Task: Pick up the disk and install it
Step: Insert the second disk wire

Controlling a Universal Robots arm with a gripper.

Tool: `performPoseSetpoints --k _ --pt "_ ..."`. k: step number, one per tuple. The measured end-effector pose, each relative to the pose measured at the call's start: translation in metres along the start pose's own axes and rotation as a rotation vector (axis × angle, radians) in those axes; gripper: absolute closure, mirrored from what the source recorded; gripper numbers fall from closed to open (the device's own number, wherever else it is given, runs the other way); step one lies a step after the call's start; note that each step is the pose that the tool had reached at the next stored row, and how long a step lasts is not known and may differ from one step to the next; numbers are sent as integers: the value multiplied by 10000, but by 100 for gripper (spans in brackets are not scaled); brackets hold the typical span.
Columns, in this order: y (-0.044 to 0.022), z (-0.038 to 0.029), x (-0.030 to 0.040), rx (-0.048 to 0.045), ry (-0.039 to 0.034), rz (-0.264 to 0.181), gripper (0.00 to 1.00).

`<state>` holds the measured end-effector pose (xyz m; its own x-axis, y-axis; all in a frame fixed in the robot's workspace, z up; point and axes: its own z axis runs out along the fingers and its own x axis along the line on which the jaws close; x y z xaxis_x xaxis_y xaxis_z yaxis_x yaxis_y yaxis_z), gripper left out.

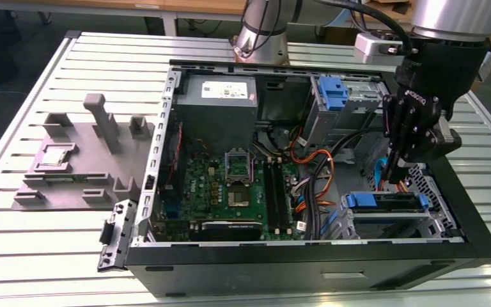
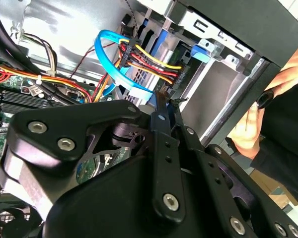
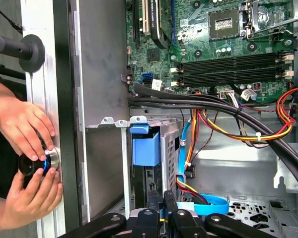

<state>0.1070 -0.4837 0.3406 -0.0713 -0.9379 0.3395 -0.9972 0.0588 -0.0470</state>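
Claw (image 2: pixel 170 105) closed, empty, beside the disk (image 1: pixel 385 203).

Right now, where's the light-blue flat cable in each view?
Exterior view: light-blue flat cable beside the gripper, on the exterior view's right.
Second wrist view: loops beside the coloured wires.
First wrist view: curls near the gripper.
Shared landmark: blue plastic tab.

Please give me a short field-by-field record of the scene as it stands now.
case: open, on a slotted table
disk: lying in the bay at the exterior view's right, blue rail showing
gripper: inside the case, just above the disk
cables: blue lead and orange wires beside the bay
hands: a person's two, on a round knob outside the case wall
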Motion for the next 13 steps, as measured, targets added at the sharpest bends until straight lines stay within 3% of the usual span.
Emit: performPoseSetpoints --k 11,13 --pt "0 0 0 2 0 1 84" --pt "15 1 6 21 -48 11 84"
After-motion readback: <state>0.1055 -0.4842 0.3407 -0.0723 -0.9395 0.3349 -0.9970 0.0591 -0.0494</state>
